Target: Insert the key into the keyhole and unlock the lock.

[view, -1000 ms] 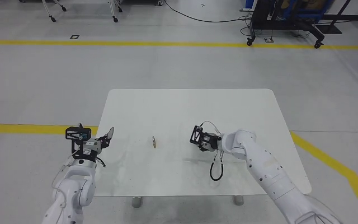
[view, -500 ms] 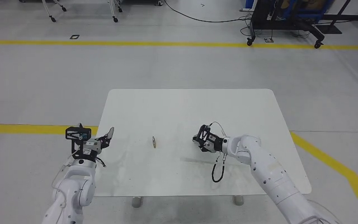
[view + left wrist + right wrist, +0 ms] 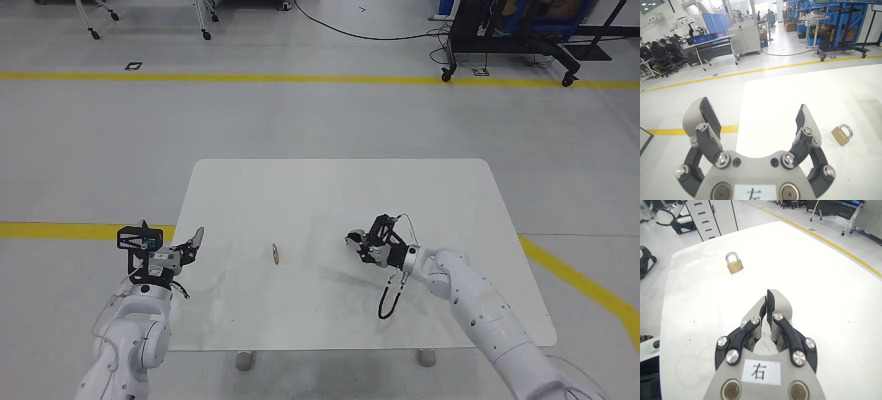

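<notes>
Brassy metal lock (image 3: 735, 266), smooth table (image 3: 800, 262)

My left arm (image 3: 135, 335) and right arm (image 3: 485, 315) are smooth white shells, and a black cable (image 3: 385, 303) loops off the right one near the wrist. My left gripper (image 3: 753, 106) and right gripper (image 3: 767, 296) share one build: a grey metal base plate, black linkages pinned with silver screws (image 3: 722, 159), and pale grey fingers faced with black ribbed pads (image 3: 710, 115). Each base carries a white label (image 3: 761, 372) with one black character.

The left pincer (image 3: 753, 105) gapes wide, while the right pincer (image 3: 767, 295), tilted downward, is pinched tightly closed.
</notes>
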Tool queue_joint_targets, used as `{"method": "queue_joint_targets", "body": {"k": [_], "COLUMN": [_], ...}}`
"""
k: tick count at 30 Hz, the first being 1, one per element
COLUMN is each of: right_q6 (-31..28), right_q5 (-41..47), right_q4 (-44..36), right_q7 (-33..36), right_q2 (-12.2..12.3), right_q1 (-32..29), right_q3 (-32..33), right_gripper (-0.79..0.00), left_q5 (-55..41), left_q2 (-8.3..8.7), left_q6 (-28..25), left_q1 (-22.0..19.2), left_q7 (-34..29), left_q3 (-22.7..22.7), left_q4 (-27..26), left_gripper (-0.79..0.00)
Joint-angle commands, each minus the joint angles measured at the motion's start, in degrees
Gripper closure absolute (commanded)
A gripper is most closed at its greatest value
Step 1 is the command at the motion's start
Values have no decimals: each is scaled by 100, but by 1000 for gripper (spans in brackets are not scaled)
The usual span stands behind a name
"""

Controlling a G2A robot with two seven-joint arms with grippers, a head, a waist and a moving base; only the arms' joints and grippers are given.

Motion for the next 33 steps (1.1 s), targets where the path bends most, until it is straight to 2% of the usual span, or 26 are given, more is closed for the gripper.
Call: {"method": "queue_joint_targets", "body": {"k": [1,7,13,20,26,30,33], "right_q6": [-37,-407,-369,-572,-695,-764,-804], "right_q5": [-85,25,53,-8,-242,-350,-473], "right_q4": [212,804,1336,1981,2354,2559,2668], "right_q7": [-423,-1800,-2486,-2557,-2748,-2906,-3087], "right_q2": [-20,-87,-231,-384,-415,-426,-412], "right_q1": [45,163,317,665,854,939,974], "right_q3": [-63,-152,-410,-699,-799,-838,-851], "right_gripper": [0,0,0,0,0,0,0], "left_q5": [0,0,0,0,33,571,759], "left_q2": [0,0,0,0,-1,-13,-50], "left_q6": [0,0,0,0,-40,-451,-720], "left_q1": [0,0,0,0,-10,-173,-445], "left_q7": [0,0,0,0,4,-150,-400], "left_q3": [0,0,0,0,29,573,1096], "left_q4": [0,0,0,0,-24,-328,-471], "left_gripper": [-785,-785,-785,-785,-785,-785,-785]}}
